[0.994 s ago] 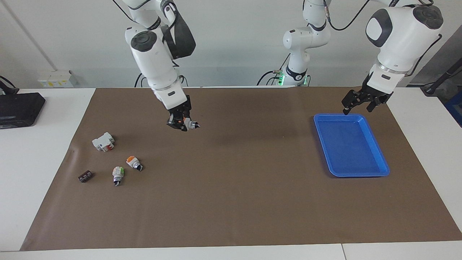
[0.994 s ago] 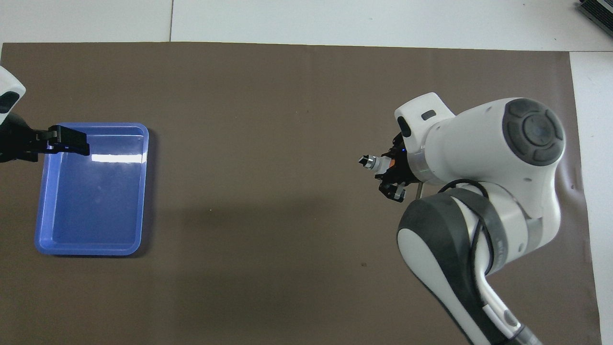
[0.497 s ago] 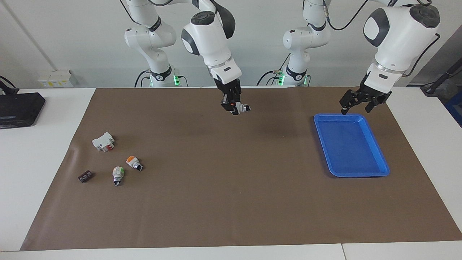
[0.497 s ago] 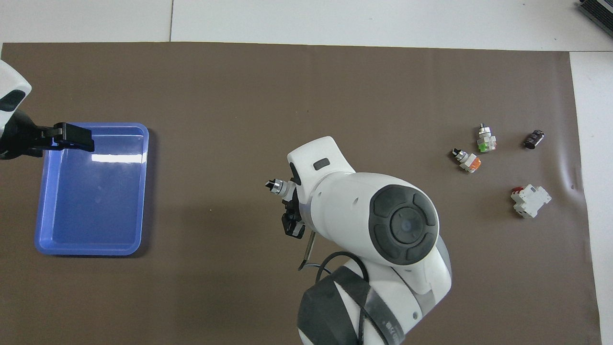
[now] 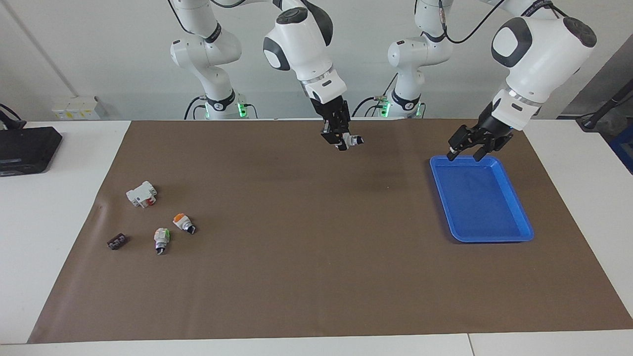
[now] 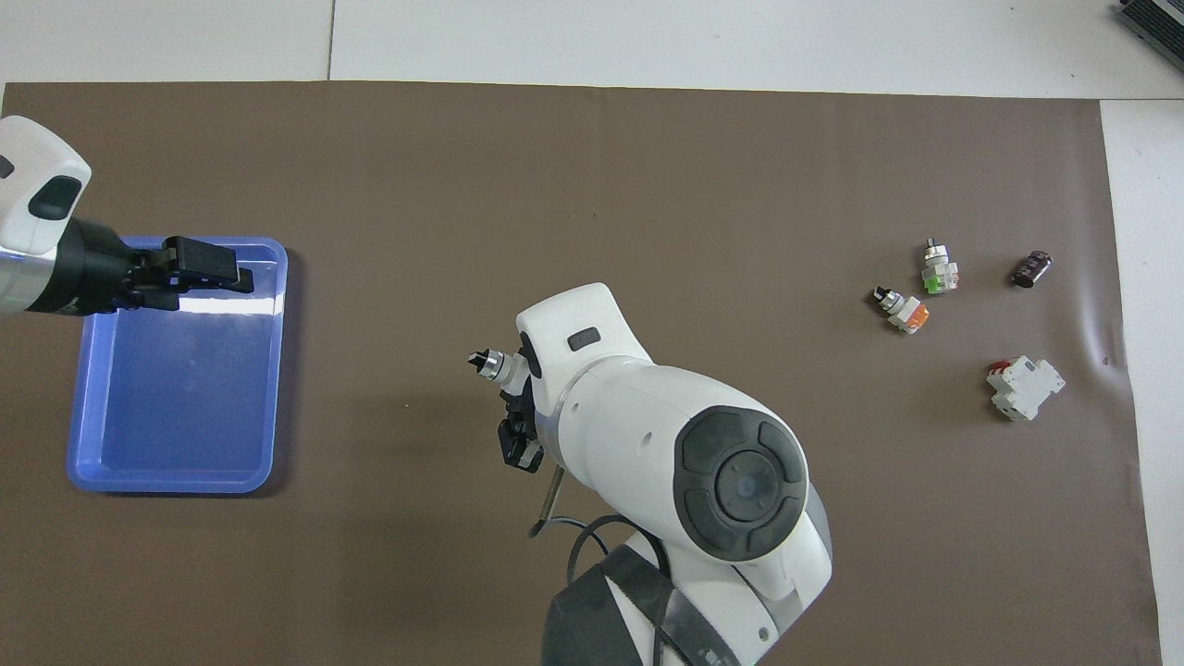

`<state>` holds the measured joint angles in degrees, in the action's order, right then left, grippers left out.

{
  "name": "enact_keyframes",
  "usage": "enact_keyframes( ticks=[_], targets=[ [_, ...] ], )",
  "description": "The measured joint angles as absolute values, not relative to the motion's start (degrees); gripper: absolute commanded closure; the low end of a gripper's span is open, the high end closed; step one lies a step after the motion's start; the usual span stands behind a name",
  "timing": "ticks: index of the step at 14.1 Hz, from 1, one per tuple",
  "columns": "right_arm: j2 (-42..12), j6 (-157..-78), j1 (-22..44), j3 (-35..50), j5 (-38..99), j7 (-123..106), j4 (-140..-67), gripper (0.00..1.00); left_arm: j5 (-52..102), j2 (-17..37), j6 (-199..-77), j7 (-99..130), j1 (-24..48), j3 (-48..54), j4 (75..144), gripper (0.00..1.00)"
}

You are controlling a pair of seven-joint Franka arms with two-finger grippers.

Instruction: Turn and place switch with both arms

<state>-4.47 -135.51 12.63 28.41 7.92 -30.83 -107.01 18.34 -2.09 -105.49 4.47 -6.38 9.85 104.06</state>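
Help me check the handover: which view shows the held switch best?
The overhead view: the switch juts clear of the right claw, black tip and silver body plain against the mat. The facing view shows it smaller, partly masked by that claw, up over the mat.

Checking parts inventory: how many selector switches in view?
3. One held by the right tool above the brown mat; orange-capped switch and green-capped switch lie side by side toward the right arm's end.

Hidden and cut off

The right gripper [image 6: 514, 416] is half buried under its own wrist from overhead; the switch [image 6: 495, 364] shows only its knob end, cap unseen. The left arm [image 6: 37, 240] is clipped by the frame edge, and the tray [image 6: 176, 481] rim disappears beneath it.
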Motion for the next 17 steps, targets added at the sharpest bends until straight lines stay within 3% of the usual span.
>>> enact_keyframes(
  ticks=[7,17],
  targets=[
    [-4.91,-135.52,13.37,28.41,7.91,-30.82,-107.01,1.0,37.49,-2.64,-106.38,4.71,-1.86,10.12,106.69,0.64],
    [-4.93,-135.52,13.37,28.4,7.9,-30.82,-107.01,1.0,47.65,-1.25,-104.75,14.29,0.96,10.25,108.17,0.74]
  ],
)
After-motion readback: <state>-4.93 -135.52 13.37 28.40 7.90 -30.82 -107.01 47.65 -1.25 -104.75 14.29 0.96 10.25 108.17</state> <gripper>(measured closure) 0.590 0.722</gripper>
